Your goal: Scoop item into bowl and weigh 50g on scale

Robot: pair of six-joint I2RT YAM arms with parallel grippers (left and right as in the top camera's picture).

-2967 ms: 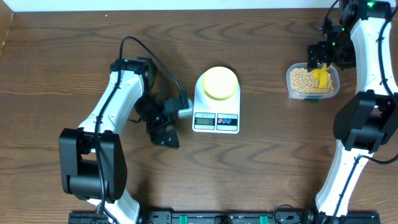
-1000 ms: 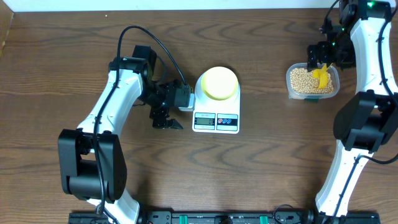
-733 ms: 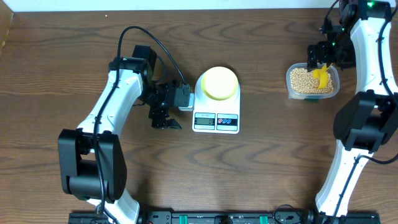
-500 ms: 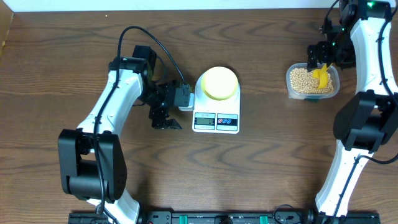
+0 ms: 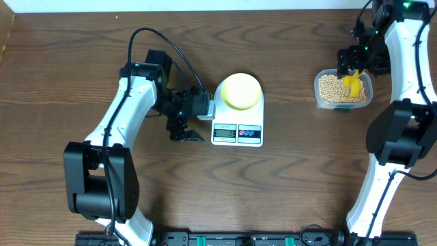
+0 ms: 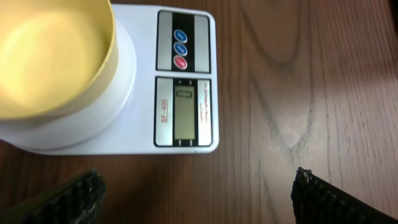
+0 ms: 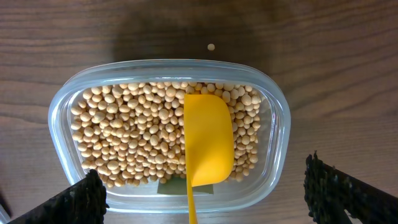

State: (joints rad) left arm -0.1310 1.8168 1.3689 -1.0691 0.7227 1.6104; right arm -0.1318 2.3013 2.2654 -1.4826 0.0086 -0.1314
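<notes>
Open worktop (image 5: 293, 184) stretches in front of the scale (image 5: 237, 131) and to its right as far as the tub (image 7: 281, 143), where a scoop (image 7: 208, 140) lies on the beans (image 7: 124, 130). The bowl (image 5: 240, 91) covers the scale's platform. The left gripper (image 6: 199, 205) stands just left of the scale.

Left of centre, my left claw (image 5: 198, 117) points right at the white scale (image 5: 237, 130), just beside its left edge. The pale-yellow bowl (image 5: 240, 91) stands on the scale's platform, mid-frame. In the upper right corner, my right claw (image 5: 351, 63) hangs over the clear tub (image 5: 317, 92) of beans (image 5: 330, 85), with a yellow scoop (image 5: 353, 84) lying in the heap. Dark wooden table (image 5: 287, 184) all around.
</notes>
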